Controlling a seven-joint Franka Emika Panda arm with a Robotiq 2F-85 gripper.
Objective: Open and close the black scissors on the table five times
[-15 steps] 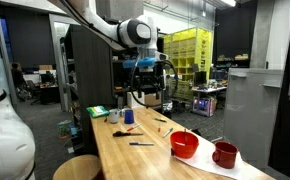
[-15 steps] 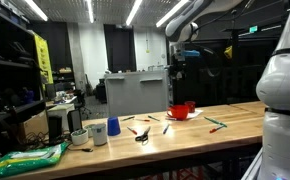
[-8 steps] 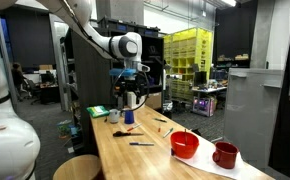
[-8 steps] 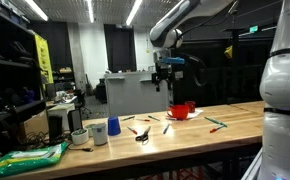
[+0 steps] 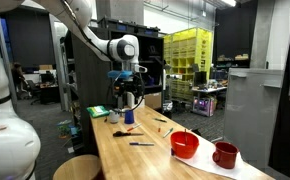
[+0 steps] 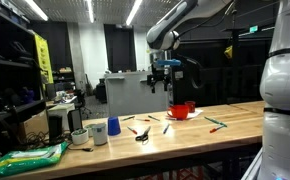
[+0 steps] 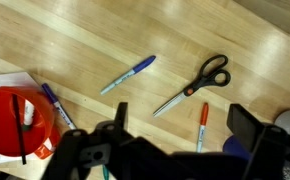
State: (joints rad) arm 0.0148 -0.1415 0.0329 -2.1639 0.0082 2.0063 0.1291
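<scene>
High above the tabletop [image 7: 85, 40], the pincer [image 7: 180, 116] hangs with its fingers spread wide and nothing between them; both exterior views show it well clear of the wood. The black scissors [image 7: 197, 84] lie flat below it, with the blades apparently together and pointing toward the red bowl [image 7: 10, 115] and the handle loops at the opposite end. In an exterior view the scissors [image 6: 142, 135] rest near the long edge facing that camera, nearer the end where the blue cup [image 6: 113, 127] stands.

The step in hand looks like the approach, with no opening or closing done yet. To do it well, I would bring the pincer straight down over the handle loops rather than the blades, turning the wrist so the fingers line up with one loop. Keeping them spread until low should help. A blue pen [image 7: 128, 74] lies apart on one side and a red marker [image 7: 201, 125] just beside the blades, so the descent should favour the handle end to avoid dragging the marker.
</scene>
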